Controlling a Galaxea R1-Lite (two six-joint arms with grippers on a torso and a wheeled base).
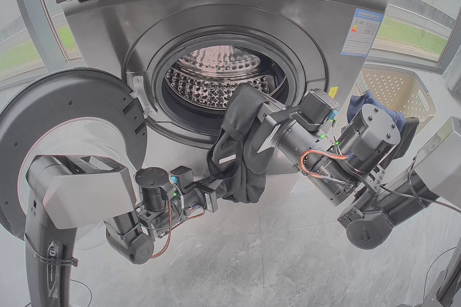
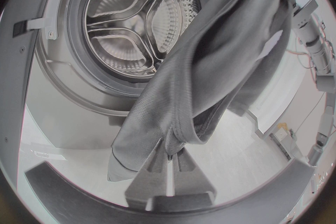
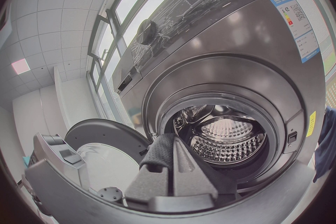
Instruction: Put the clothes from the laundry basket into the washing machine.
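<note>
Step in hand: loading the dark grey mesh garment [image 1: 240,149] into the grey front-loading washing machine [image 1: 312,25]. Right gripper [image 3: 171,146] jaws clamp its upper fold at the door opening; left gripper [image 2: 171,153] jaws clamp the lower hem. Next move, as judged: open the left gripper outside the drum, then grip the garment again. Ribbed steel drum [image 1: 216,77] shows no clothing yet; beige perforated laundry basket [image 1: 403,87] holds blue clothing [image 1: 370,101]

1. Washing machine [image 1: 120,29]: dark metallic grey; its drum [image 1: 216,77] is shiny silver and dimpled.
2. Garment [image 1: 240,130]: black, with a white tag.
3. Laundry basket [image 1: 403,87]: beige, with cross-shaped perforations; the cloth [image 1: 370,101] in it is navy.
4. Sticker [image 1: 362,32], at two o'clock from the drum: blue and white.
5. Floor [image 1: 269,250]: pale grey, marbled.
</note>
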